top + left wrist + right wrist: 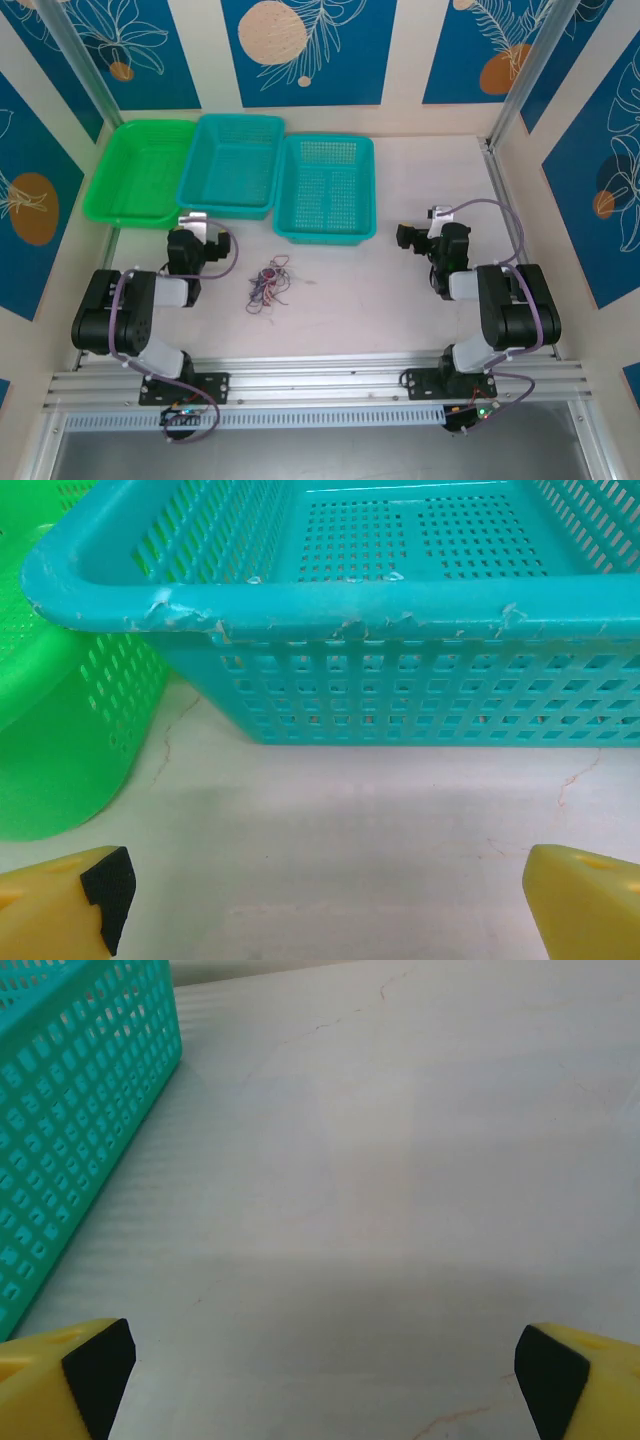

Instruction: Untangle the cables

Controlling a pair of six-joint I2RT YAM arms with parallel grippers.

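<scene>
You have both claws spread wide and empty. The left claw (325, 900) hovers low over the bare surface (350, 830) with its yellow fingertips well apart, facing the wall of the blue basket (400, 610), and the green basket (70, 730) sits at its 10 o'clock. The right claw (320, 1370) is just as wide, looking across bare surface with the teal basket (70, 1130) at its 10 o'clock.

The cables (268, 287) lie in one small snarl of red, purple and dark loops on the surface. From above they are at about 4 o'clock from the left claw and between 8 and 9 o'clock from the right. Neither claw is touching them, so I judge the untangling not yet begun.

Watch for these risks:

- **Blind approach.** Neither wrist camera faces the snarl, so you could swing in and overshoot.
- **Low pickup.** The wires are thin and lie flat. Come down too far and the fingertips scrape the surface; stay too high and you close on nothing.
- **Tightening the knot.** If you pinch the whole bundle, pulling will likely tighten it rather than free a strand.
- **Crowding.** Bring both arms to that small spot together and they may knock each other.
- **Dragging.** A snagged loop could drag the rest towards the baskets at 12 o'clock.
</scene>
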